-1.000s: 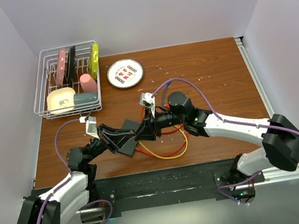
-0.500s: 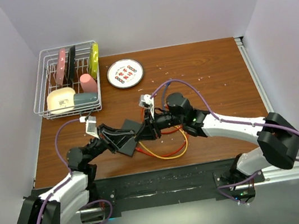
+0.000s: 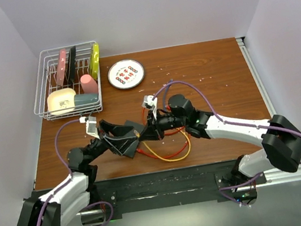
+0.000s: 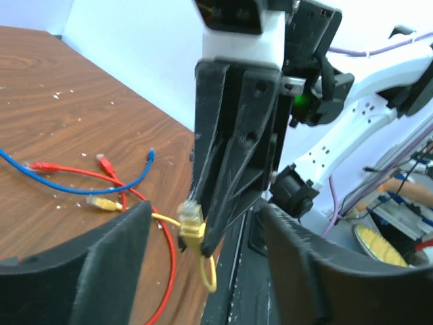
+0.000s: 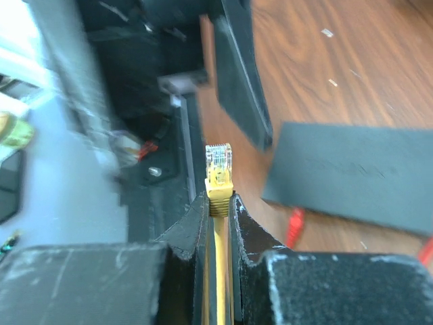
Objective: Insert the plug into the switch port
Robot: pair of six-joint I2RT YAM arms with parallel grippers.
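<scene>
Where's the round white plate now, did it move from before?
No. The plate has stayed in the same spot, just to the right of the wire rack, with the same small gap between them.

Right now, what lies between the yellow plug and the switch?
In the right wrist view, only bare wooden table shows between the yellow plug, clamped in the right gripper, and the switch lying flat.
</scene>
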